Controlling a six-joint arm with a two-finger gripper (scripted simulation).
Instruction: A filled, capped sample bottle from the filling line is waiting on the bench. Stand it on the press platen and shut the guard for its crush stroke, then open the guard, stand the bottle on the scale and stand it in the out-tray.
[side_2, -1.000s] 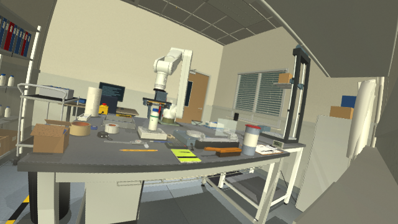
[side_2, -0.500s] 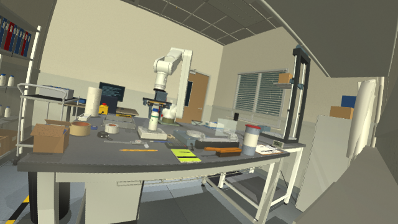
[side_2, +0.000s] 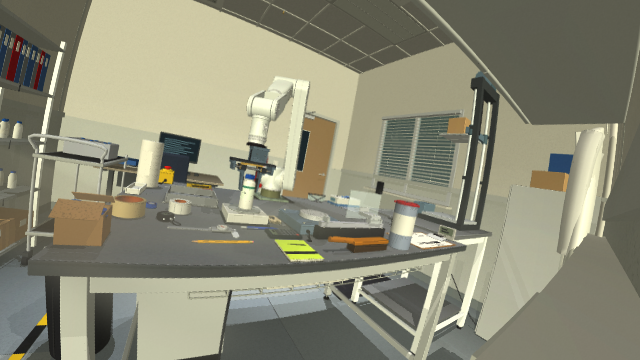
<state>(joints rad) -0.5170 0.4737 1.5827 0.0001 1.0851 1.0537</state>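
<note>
My gripper [side_2: 249, 176] hangs straight down from the white arm over the middle of the bench, and its fingers are closed on the blue cap end of the sample bottle [side_2: 246, 192]. The bottle is white with a green band and stands upright on the flat white scale [side_2: 244, 213]. The press [side_2: 472, 150], a tall black frame, stands on a separate table behind the right end of the bench. A clear out-tray [side_2: 364, 204] sits between the scale and the press.
A cardboard box [side_2: 82, 220] sits at the left end, with tape rolls [side_2: 128, 206] beside it. A red-capped canister [side_2: 404, 224], a brown block [side_2: 366, 243], a yellow pad [side_2: 298, 250] and a pencil [side_2: 222, 241] lie along the front edge.
</note>
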